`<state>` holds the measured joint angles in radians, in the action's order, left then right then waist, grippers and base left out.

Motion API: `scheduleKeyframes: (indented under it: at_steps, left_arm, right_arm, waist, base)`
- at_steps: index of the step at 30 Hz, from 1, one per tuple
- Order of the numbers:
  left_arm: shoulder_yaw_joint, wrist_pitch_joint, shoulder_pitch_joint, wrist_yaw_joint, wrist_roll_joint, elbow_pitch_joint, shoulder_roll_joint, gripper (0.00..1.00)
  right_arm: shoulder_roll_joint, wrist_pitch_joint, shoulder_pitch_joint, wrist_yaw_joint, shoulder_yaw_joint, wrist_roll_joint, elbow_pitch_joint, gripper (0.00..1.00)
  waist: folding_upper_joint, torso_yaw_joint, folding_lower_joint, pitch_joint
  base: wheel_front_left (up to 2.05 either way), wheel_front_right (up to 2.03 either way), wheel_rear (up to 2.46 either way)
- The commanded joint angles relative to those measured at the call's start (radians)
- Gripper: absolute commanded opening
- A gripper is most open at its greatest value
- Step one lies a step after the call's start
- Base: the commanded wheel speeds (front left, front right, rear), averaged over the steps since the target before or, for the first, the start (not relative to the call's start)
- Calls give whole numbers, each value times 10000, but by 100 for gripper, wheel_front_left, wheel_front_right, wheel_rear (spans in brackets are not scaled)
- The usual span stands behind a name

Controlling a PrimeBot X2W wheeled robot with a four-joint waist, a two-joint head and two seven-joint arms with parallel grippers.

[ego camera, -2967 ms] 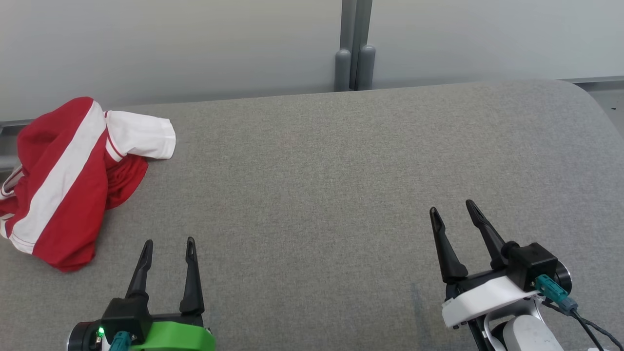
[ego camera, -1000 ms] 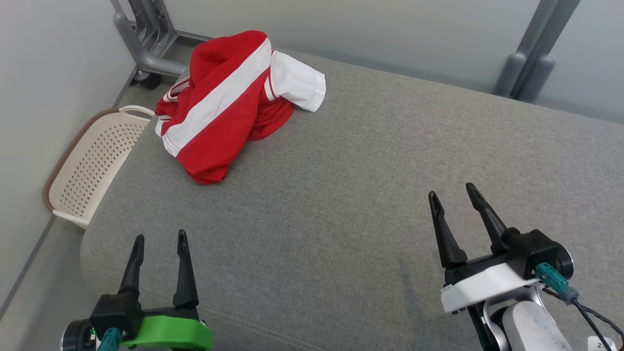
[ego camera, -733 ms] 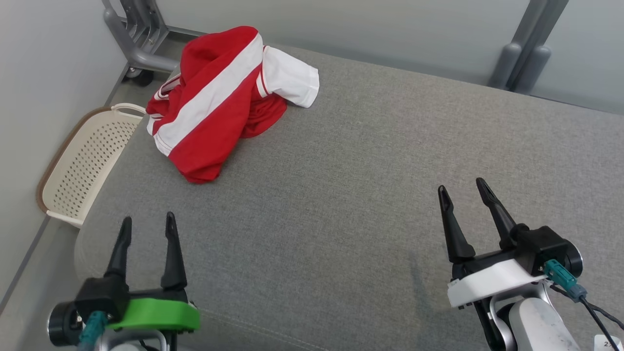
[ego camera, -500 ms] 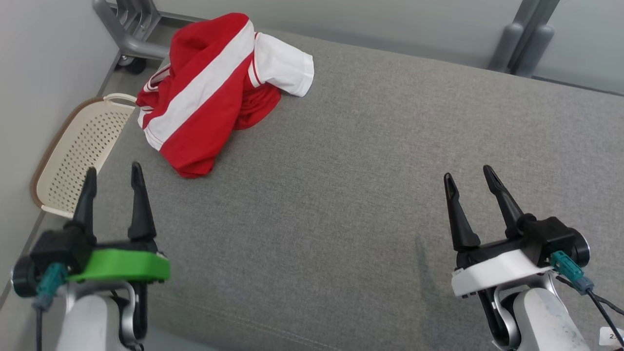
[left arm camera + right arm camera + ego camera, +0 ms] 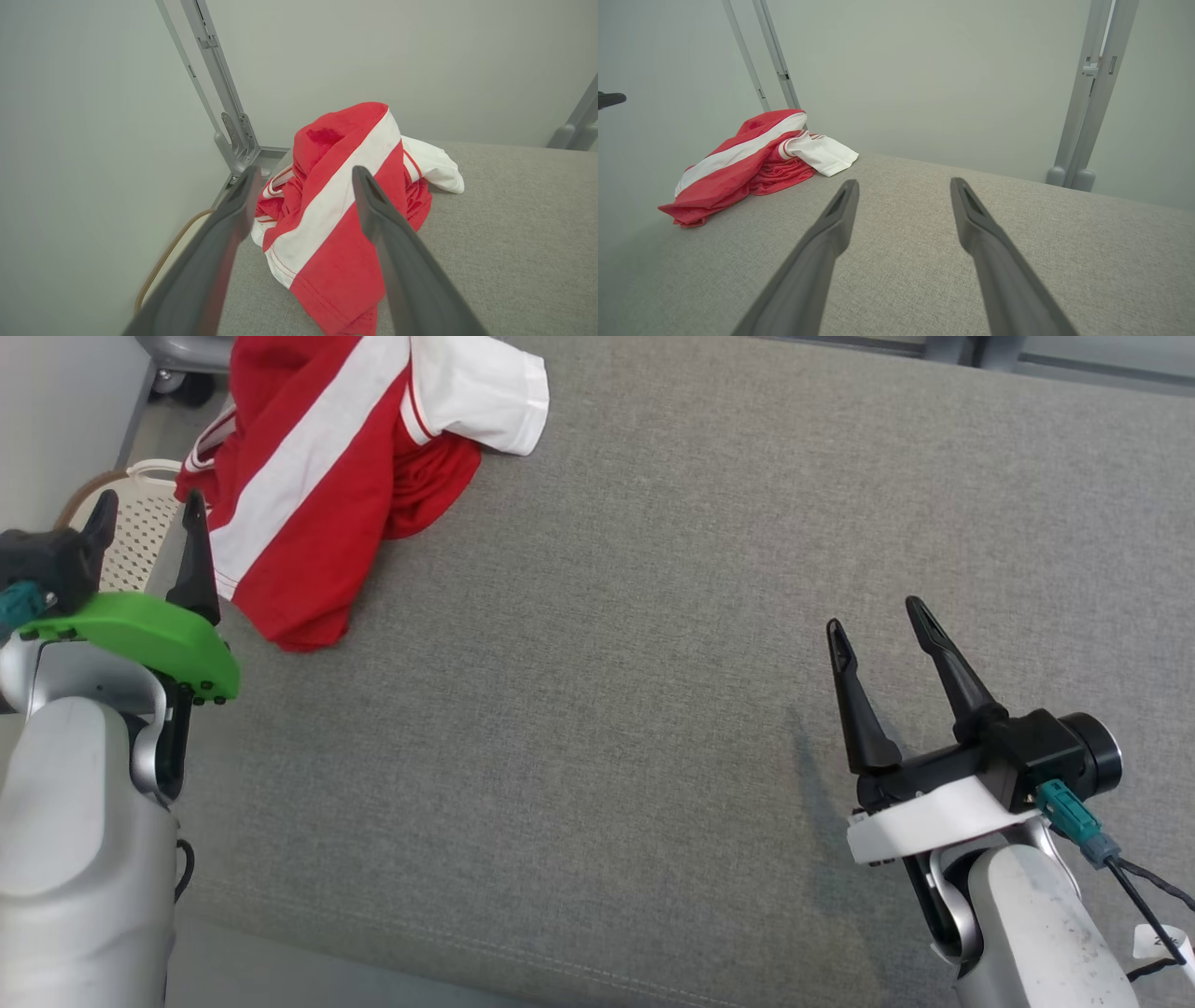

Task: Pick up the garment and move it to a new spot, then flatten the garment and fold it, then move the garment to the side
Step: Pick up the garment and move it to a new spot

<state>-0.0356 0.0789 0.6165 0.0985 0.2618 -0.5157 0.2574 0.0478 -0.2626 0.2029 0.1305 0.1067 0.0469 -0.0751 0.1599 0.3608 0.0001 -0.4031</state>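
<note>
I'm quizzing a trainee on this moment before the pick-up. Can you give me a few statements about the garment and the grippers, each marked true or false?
1. The red-and-white garment lies crumpled on the grey padded surface. True.
2. The left gripper is shut on the garment. False: it is open and holds nothing.
3. The right gripper is open and empty. True.
4. The garment sits inside the perforated basket. False: it lies on the surface, and the basket is off the surface's edge.
5. The garment is nearer the right gripper than the left. False: it is close to the left gripper and far from the right.
</note>
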Motion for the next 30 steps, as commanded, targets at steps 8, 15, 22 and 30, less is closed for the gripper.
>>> scheduleKeyframes:
  at_steps: [8, 15, 22, 30]
  left_arm:
    - [-710, -572, 1530, 226, 184, -2298, -104, 100]
    - [-1305, -839, 2250, 307, 446, -3820, -392, 100]
    - [-2055, -716, 2670, 320, 965, -4911, -481, 100]
    - [-2273, -376, 3190, 295, 1043, -5955, -310, 100]
  right_arm:
    - [45, -39, 238, 4, 149, -395, -41, 100]
    - [205, -37, 451, 4, 112, -665, 174, 100]
    - [405, -39, 540, 4, 156, -793, 286, 100]
    - [432, -37, 726, 4, 168, -867, 476, 100]
  waist:
    - [0, -452, -1, -634]
    - [0, -617, -1, -1071]
    - [0, -722, -1, -1525]
    - [0, -918, -1, -1933]
  base:
    - [0, 0, 0]
    - [0, 0, 0]
    - [0, 0, 0]
    - [0, 0, 0]
